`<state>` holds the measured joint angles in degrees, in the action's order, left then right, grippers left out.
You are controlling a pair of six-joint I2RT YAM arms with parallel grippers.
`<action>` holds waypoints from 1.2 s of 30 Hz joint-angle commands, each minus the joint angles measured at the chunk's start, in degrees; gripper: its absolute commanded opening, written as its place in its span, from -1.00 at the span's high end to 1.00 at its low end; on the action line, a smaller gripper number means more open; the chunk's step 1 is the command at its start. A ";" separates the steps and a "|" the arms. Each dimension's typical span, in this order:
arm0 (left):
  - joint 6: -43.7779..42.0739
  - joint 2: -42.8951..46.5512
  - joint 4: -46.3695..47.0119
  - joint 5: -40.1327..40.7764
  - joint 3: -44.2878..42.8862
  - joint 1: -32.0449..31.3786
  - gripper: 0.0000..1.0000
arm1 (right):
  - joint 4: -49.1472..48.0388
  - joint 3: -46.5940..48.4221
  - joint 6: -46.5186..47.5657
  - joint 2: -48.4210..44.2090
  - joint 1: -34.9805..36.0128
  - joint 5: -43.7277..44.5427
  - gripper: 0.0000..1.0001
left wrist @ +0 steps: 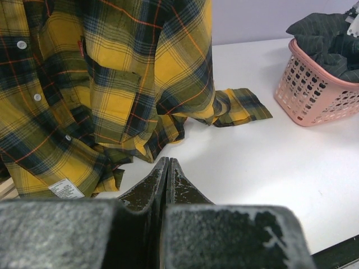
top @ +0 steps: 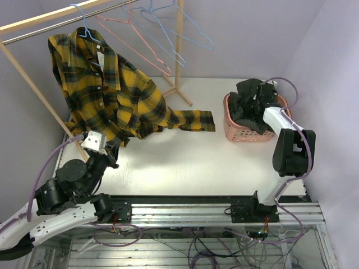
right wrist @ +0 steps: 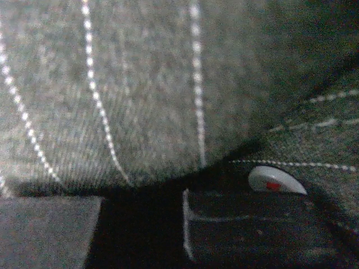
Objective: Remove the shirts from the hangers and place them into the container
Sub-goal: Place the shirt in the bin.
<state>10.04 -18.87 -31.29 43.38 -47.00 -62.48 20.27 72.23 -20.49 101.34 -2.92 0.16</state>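
Top external view: a yellow-and-black plaid shirt [top: 112, 95] is seen hanging from a light blue hanger [top: 83, 29] on the rack rail [top: 33, 28] at far left. Its hem and one sleeve are draped onto the white table [top: 185, 162], the sleeve stretched toward the pink basket [top: 234, 133]. Three bare hangers, one pink [top: 134, 45] and two light blue [top: 182, 31], are hooked further along the rail.

The basket stands at the far right of the table and is heaped with a dark pinstriped shirt [top: 247, 101].

The right gripper [top: 263, 94] is lowered into that heap. Its wrist view is filled with pinstriped cloth; the fingers are closed, but whether cloth is pinched between them cannot be told.

The left gripper [left wrist: 167, 163] is raised over the table just before the plaid hem, fingers pressed together and holding nothing.
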 commanded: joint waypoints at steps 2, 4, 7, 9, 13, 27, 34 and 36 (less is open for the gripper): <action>-1.02 -2.54 -0.37 -0.59 0.19 -0.28 0.86 | 5.84 -5.33 1.23 8.21 0.02 3.50 0.88; -1.05 -3.52 -0.35 -1.48 -0.08 -0.28 0.86 | 5.24 -6.07 1.05 9.56 -0.08 3.53 0.86; -1.19 -4.34 -0.38 -2.35 -0.13 -0.28 0.86 | 4.56 -6.65 0.84 10.87 -0.15 4.35 0.79; -1.09 -4.32 -0.51 -2.09 -0.17 -0.28 0.83 | 4.45 -6.75 0.73 11.39 -0.24 4.61 0.72; -0.93 -3.70 -0.62 -1.43 -0.04 -0.29 0.64 | 5.13 -5.47 0.47 10.23 -0.34 4.63 0.57; -0.12 -4.37 -1.57 -1.17 -0.22 -0.32 0.33 | 17.28 9.49 -0.24 -3.35 -0.36 3.42 -0.51; 0.21 -3.00 -1.76 -0.94 -0.08 -0.28 0.35 | 17.38 13.74 -0.90 -9.24 -0.36 6.49 -0.50; 0.32 -2.71 -1.76 -0.92 -0.09 -0.29 0.36 | 17.77 15.77 -1.18 -10.00 -0.41 7.55 -0.46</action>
<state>9.82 -22.65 -32.84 42.13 -47.00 -62.48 36.56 83.99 -21.61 94.17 -2.92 4.40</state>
